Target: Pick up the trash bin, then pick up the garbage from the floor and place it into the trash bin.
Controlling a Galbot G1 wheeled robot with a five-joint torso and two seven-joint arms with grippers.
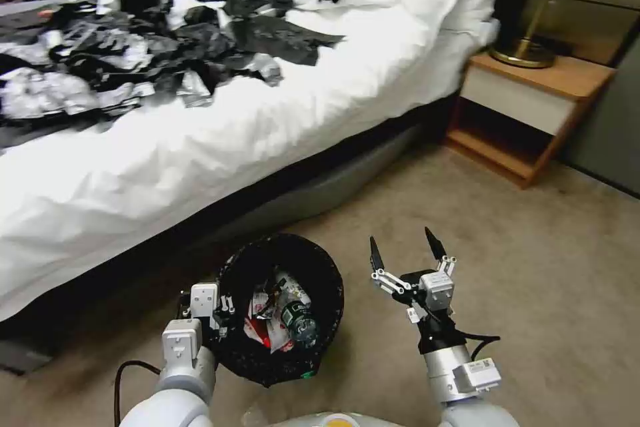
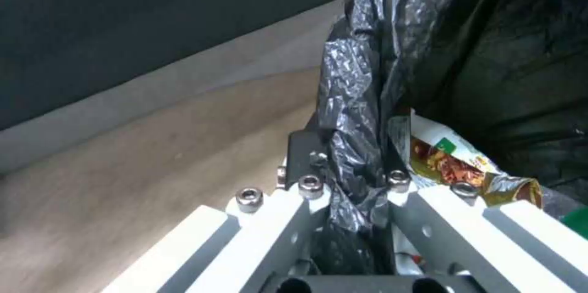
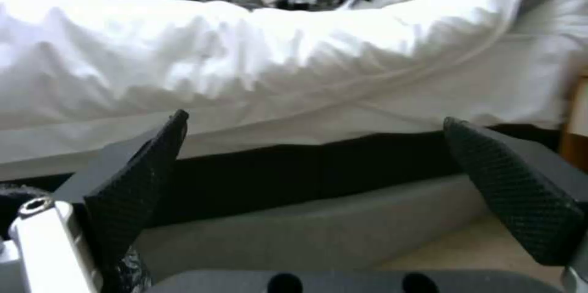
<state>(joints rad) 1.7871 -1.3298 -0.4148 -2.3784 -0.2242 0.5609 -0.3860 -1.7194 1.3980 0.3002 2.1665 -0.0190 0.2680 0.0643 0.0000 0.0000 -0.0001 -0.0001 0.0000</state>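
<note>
Head view: one trash bin (image 1: pixel 267 353), one left gripper (image 1: pixel 223 310) on rim, one bottle (image 1: pixel 298 320) inside.

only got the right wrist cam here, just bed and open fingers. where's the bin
Observer: The trash bin is held at its rim by the left gripper, beside the open right gripper.
Operator: sure the left one has it
Observer: Yes, the left wrist view shows its fingers pinching the black bag at the rim.
Operator: anything in the bin
Observer: A green-labelled bottle and red-white wrappers lie inside.
</note>
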